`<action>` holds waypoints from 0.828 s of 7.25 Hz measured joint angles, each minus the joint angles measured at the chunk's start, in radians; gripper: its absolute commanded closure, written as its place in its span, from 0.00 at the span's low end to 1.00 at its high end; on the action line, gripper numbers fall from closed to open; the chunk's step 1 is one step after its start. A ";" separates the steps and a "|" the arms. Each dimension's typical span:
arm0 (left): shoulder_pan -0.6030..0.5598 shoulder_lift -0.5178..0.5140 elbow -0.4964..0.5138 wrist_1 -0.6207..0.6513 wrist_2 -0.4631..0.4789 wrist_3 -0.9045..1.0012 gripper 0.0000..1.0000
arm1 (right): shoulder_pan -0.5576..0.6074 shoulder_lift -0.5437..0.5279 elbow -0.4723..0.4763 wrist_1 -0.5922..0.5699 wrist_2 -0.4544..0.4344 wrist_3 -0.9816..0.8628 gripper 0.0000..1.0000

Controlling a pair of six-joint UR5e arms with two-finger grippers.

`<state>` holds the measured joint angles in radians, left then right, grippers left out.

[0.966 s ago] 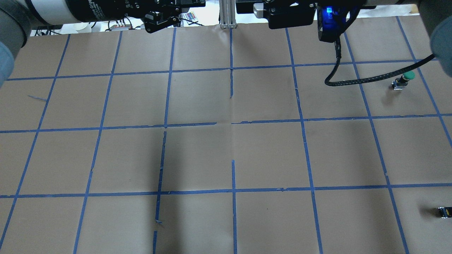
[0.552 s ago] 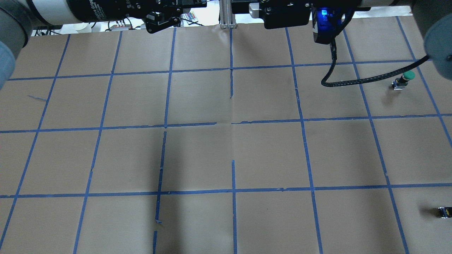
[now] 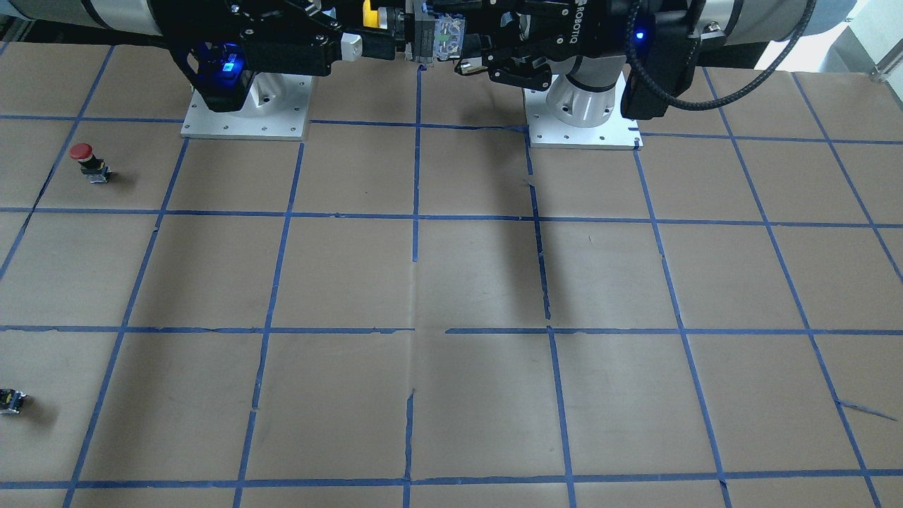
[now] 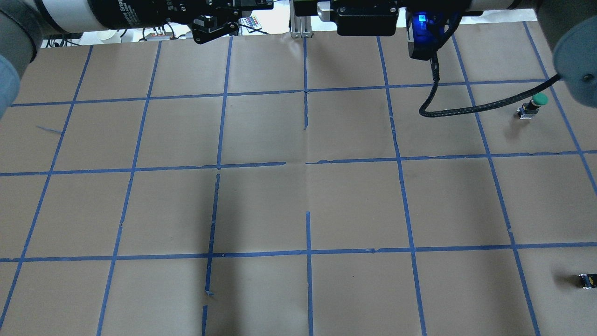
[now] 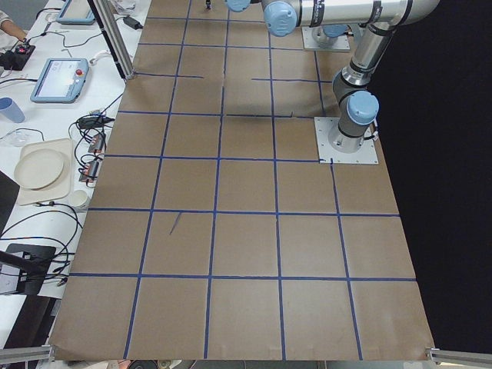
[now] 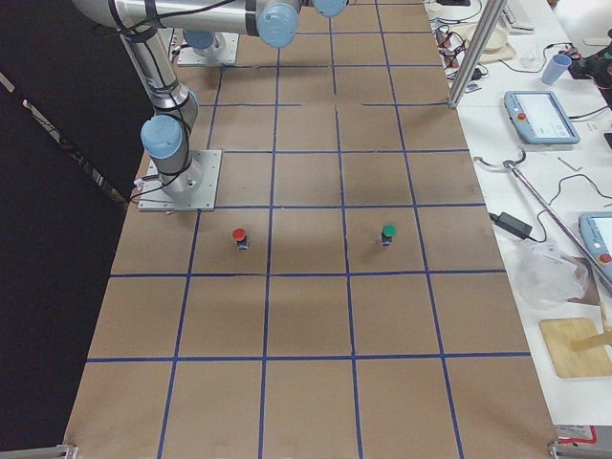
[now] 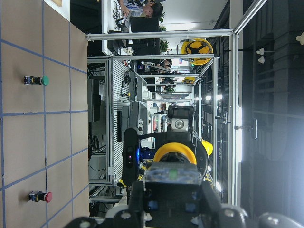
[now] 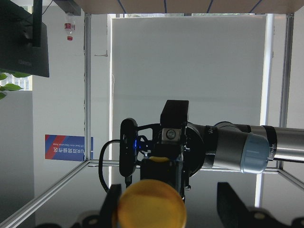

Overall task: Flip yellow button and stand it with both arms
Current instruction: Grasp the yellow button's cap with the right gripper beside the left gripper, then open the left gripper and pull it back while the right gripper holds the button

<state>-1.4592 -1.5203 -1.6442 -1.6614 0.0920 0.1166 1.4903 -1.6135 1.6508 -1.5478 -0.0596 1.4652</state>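
Note:
The yellow button (image 8: 152, 209) is held high above the table between my two grippers, which face each other. My left gripper (image 7: 171, 209) is shut on the button's clear contact block, and the yellow cap (image 7: 175, 153) points toward the right gripper. My right gripper (image 8: 172, 205) is open, with its fingers on either side of the cap. In the front view the cap (image 3: 372, 14) shows at the top edge, between the right gripper (image 3: 360, 39) and the left gripper (image 3: 451, 42).
A red button (image 3: 88, 161) stands near the right arm's base plate (image 3: 247, 106). A green button (image 4: 534, 105) stands further out on the right side. The red button's black base shows at the right edge of the overhead view. A black cable (image 4: 466, 109) hangs from the right wrist.
The right arm has moved toward the left gripper, and its blue light and cable have shifted left in the overhead view. The left arm has not moved.

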 measured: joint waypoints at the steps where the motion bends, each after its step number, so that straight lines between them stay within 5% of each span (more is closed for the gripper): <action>1: -0.001 0.000 0.000 0.000 0.000 0.000 0.73 | 0.000 0.001 0.001 0.000 0.009 0.000 0.79; 2: -0.001 0.001 0.000 0.000 -0.001 0.000 0.26 | -0.001 0.001 0.002 0.000 0.029 0.000 0.80; 3: -0.001 0.002 0.001 0.000 0.003 0.000 0.00 | -0.001 0.001 0.003 0.000 0.043 0.000 0.81; 6: -0.002 0.012 0.001 -0.003 0.011 -0.001 0.00 | -0.010 0.002 0.003 0.000 0.050 0.000 0.82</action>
<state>-1.4608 -1.5078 -1.6429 -1.6641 0.1026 0.1151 1.4800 -1.6116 1.6536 -1.5476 -0.0094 1.4653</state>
